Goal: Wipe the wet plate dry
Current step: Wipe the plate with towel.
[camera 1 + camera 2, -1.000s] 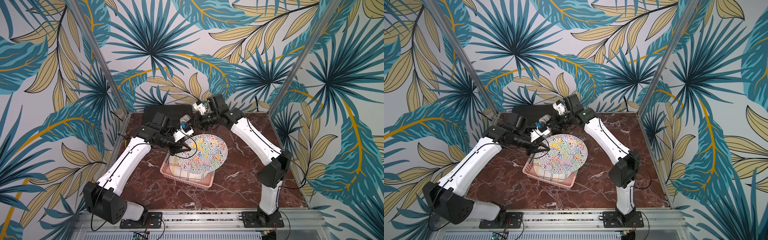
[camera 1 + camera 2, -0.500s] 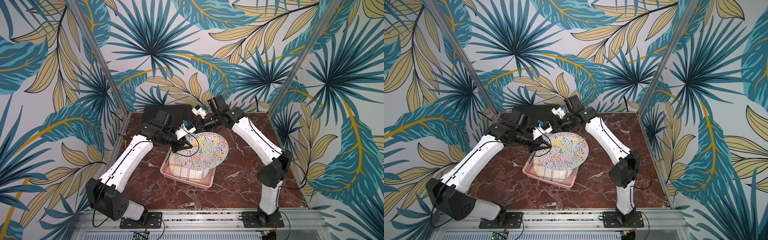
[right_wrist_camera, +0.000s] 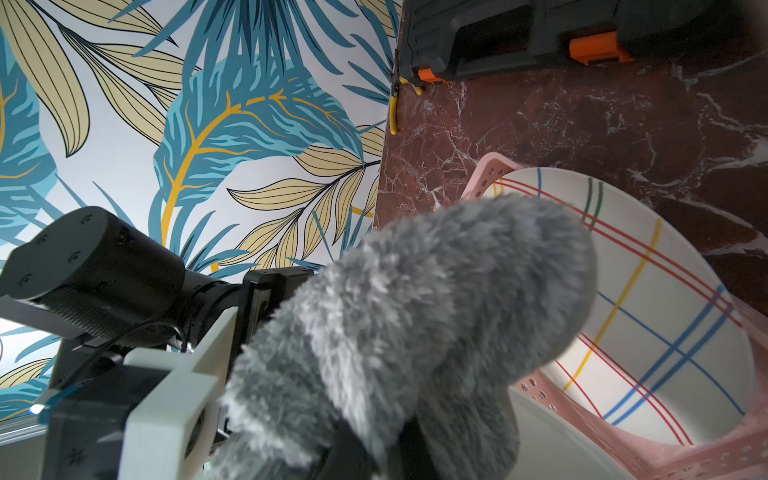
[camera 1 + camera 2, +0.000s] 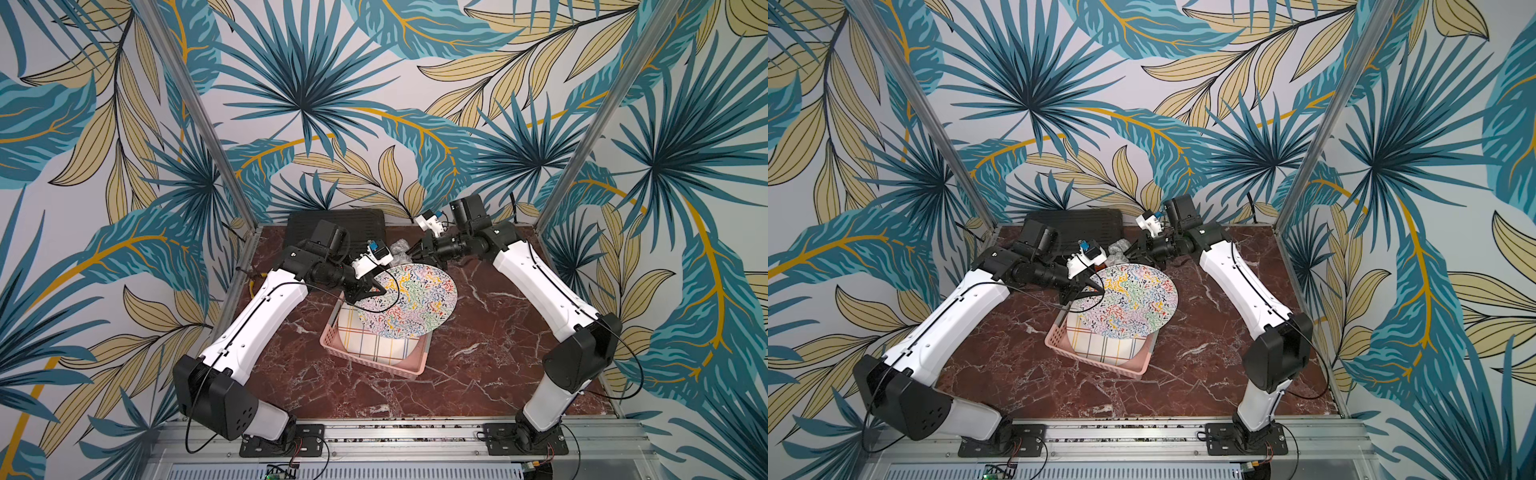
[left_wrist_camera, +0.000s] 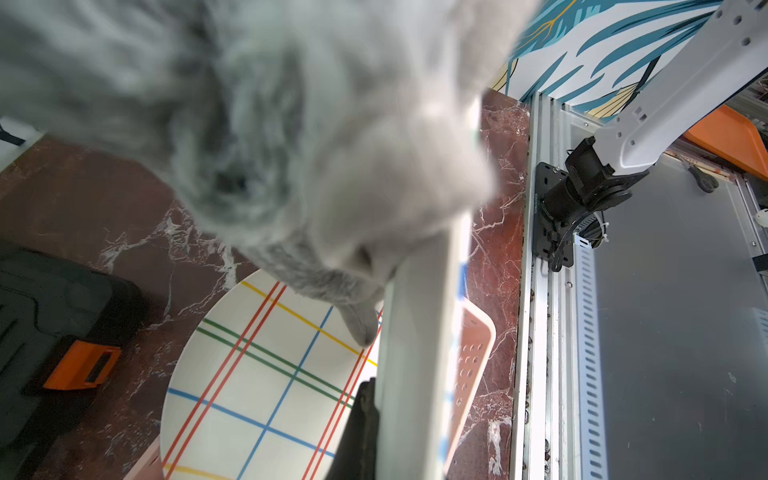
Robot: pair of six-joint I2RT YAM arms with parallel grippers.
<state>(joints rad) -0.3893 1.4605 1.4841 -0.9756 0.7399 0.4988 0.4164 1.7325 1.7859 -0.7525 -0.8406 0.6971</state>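
The plate (image 4: 409, 301) (image 4: 1129, 303), covered in coloured squiggles, hangs tilted over a pink basket. My left gripper (image 4: 380, 289) (image 4: 1098, 289) is shut on its left rim. In the left wrist view the plate (image 5: 415, 353) shows edge-on between the jaws of the left gripper (image 5: 399, 436). A grey fluffy cloth (image 4: 400, 248) (image 4: 1117, 251) (image 5: 270, 124) (image 3: 415, 311) sits at the plate's far rim. My right gripper (image 4: 415, 250) (image 4: 1134, 252) (image 3: 374, 453) is shut on the cloth. Whether the cloth touches the plate I cannot tell.
The pink basket (image 4: 370, 359) (image 4: 1096, 361) stands mid-table and holds a plaid plate (image 5: 257, 374) (image 3: 644, 311). A black case (image 4: 336, 222) (image 3: 540, 33) with orange latches lies at the back. Walls and metal posts close in the table on three sides.
The right gripper with the cloth has shifted a little to the right along the plate's far rim. The left gripper and the plate have hardly moved.
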